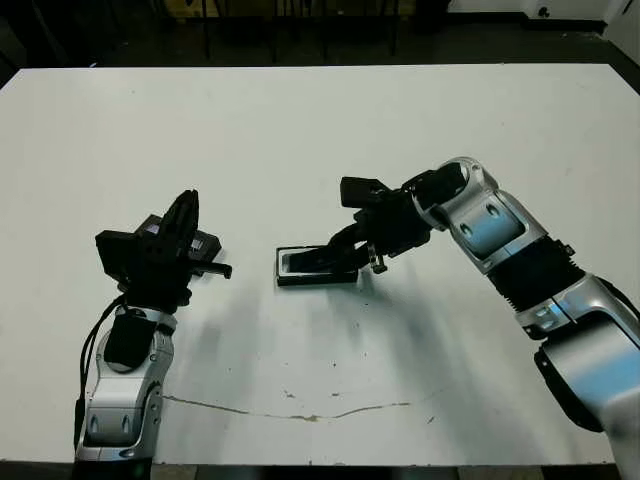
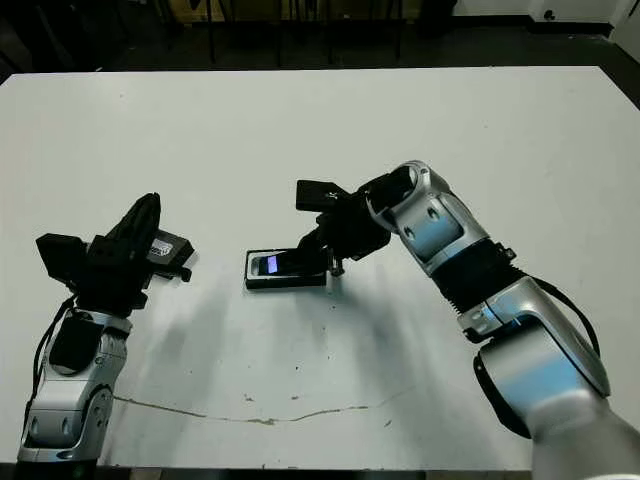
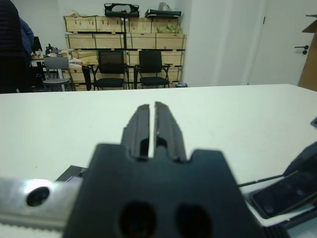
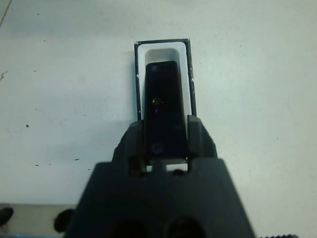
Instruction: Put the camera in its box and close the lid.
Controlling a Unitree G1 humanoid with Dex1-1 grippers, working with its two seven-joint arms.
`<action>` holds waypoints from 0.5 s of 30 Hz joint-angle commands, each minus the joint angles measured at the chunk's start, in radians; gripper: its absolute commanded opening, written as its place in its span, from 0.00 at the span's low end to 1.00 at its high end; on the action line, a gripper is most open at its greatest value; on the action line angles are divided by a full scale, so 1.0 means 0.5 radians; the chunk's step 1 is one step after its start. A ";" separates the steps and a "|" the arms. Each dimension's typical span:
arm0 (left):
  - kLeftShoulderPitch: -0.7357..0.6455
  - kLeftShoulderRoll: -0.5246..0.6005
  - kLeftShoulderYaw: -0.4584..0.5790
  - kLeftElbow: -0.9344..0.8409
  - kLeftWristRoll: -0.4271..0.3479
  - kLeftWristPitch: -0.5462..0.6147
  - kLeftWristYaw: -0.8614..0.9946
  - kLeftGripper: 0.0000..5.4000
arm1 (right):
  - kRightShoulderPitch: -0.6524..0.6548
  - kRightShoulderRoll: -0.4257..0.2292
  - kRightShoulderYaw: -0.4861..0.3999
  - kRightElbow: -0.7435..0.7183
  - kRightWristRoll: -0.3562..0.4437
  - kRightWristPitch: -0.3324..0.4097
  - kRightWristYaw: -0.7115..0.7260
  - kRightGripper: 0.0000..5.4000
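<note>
Lying near the middle of the wide white surface [image 1: 320,130], small shallow black box with white lining [image 4: 140,62], long way across. Resting inside its white hollow, slim shiny black bar camera [image 4: 164,106], with one tiny round dot near the middle and a bit of white showing past its far end. Pinching the near end of that camera, right jaws [image 4: 166,144], one black finger [image 4: 132,144] on each long side. Reaching in from the right on a silver and black arm, low over the box.

Held up off the surface at the left, well apart from the box, left jaws [image 3: 148,126], pressed almost together with just a thin slit between, gripping nothing. Lying flat just beside and partly under that gripper, thin black rectangular lid [image 2: 166,247], mostly covered, so hard to see whole. Hidden behind the right fingers, near end of the box. Cut off by the picture edge, both arms.
</note>
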 commanded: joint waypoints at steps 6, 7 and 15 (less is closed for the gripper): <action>0.028 0.001 -0.008 0.010 0.007 0.019 0.014 0.00 | 0.030 0.056 0.036 0.047 -0.036 -0.001 0.006 0.12; 0.030 0.002 -0.010 0.008 0.010 0.023 0.016 0.00 | 0.031 0.065 0.033 0.053 -0.033 -0.016 0.007 0.12; 0.041 -0.001 -0.015 -0.009 0.007 0.039 0.029 0.00 | 0.020 0.122 0.058 0.032 -0.089 -0.006 -0.042 0.12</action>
